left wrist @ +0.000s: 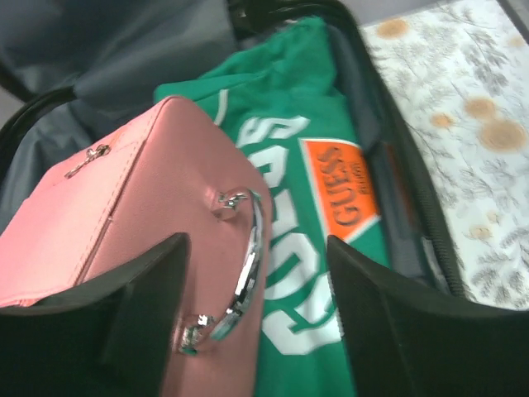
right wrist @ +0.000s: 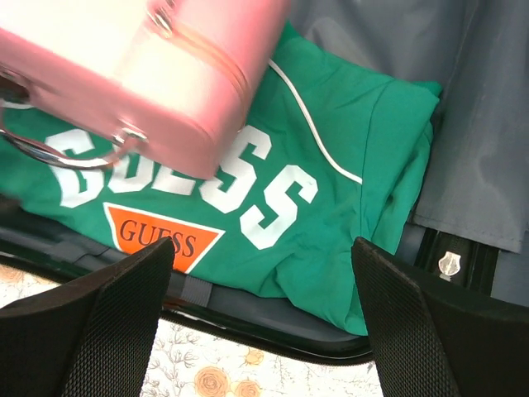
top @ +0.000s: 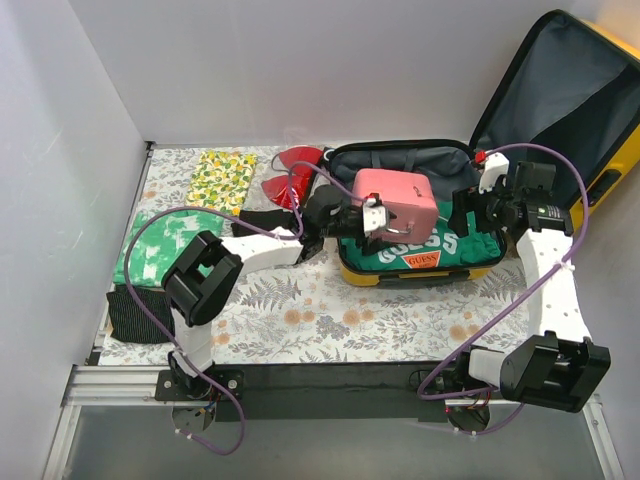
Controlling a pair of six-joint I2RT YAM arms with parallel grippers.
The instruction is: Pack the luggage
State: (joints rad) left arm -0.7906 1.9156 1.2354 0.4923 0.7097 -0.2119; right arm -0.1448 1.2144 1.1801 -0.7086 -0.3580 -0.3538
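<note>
Inside the open luggage (top: 560,90) on the table (top: 330,320), the pink case (left wrist: 124,207) lay on the green shirt (right wrist: 331,141), the left gripper (left wrist: 254,248) had its jaws apart astride the case's handle (left wrist: 248,265), and the right gripper (right wrist: 263,245) was likewise spread above the shirt, so the left probably needed to rise straight clear without snagging that handle.

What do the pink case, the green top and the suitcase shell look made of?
Pink case: smooth faux leather, probably; stitched seams, chrome-look metal handle. Green top: soft knit fabric, matte, creased, printed lettering. Suitcase shell: glossy yellow hard plastic, seemingly; grey fabric lining.
</note>
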